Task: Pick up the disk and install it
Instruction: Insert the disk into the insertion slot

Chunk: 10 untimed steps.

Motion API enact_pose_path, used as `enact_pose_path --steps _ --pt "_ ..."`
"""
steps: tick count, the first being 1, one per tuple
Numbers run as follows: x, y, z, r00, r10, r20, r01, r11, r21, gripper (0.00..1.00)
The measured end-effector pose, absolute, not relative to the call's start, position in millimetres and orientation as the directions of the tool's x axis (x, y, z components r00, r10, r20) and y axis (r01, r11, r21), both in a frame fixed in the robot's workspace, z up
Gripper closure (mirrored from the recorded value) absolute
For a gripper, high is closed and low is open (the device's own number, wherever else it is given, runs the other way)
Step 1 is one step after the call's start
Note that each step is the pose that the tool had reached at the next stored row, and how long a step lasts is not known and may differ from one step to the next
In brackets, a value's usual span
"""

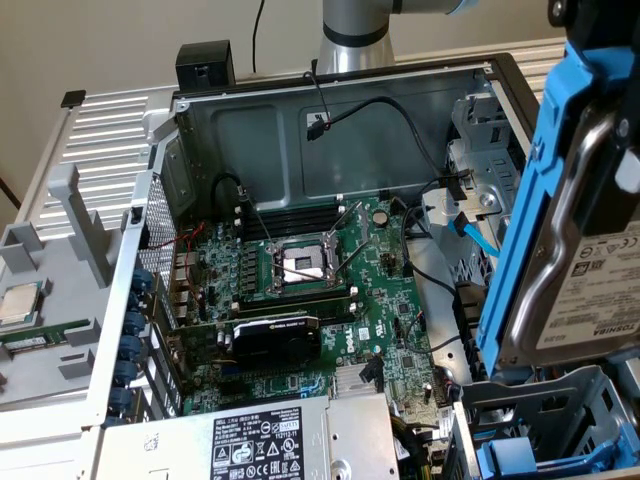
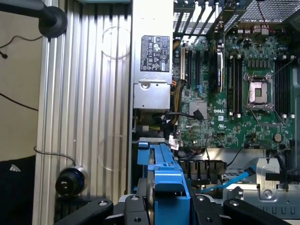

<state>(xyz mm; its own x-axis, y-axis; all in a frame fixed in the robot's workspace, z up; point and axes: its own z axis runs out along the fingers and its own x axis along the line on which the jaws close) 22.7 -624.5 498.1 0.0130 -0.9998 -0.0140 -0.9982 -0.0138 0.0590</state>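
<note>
I have the gripper (image 2: 168, 209) clamped on the disk (image 2: 165, 174), blue carrier between the fingers (image 2: 202, 207). The motherboard (image 2: 234, 93) lies beyond them.

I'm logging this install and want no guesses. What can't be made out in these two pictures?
- Exterior view: the disk is cut off by that view's right edge, so its label is partial.
- Exterior view: the drive cage below is partly hidden by the disk.
- Wrist view: the claw, shut on the disk's blue frame, is cut off by the picture edge.
- Power supply label: print too small.
</note>
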Motion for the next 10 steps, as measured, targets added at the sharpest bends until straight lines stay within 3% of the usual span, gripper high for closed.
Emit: enact_pose_path --steps 10 --pt "23.3 -624.5 498.1 0.014 -1.000 -0.014 -0.997 -0.015 0.072 0.63"
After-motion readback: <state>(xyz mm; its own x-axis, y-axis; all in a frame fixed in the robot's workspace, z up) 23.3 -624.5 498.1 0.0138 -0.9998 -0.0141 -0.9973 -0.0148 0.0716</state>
